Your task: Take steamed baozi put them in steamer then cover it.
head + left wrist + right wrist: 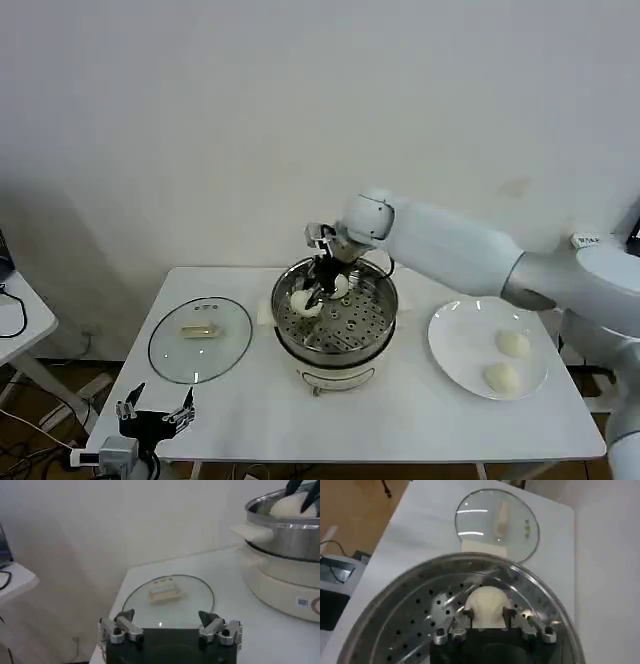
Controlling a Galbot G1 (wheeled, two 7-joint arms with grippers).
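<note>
Baozi [487, 605] sits clamped in my right jaws [322, 283] inside the steamer [335, 320] at the worktop's [420, 410] middle; another bun [304, 303] lies in the basket, two more [507, 360] on the plate [455, 340] toward the right edge. My left jaws [170, 625] hang wide at the front-left corner, near the cover [200, 340].

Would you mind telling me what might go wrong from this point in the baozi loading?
The right gripper, shut on a baozi inside the steamer, may find the soft dough sticking to its fingers on release. Another baozi sits close beside it and could get knocked as the gripper lifts out. Two buns on the plate and the cover await handling.
</note>
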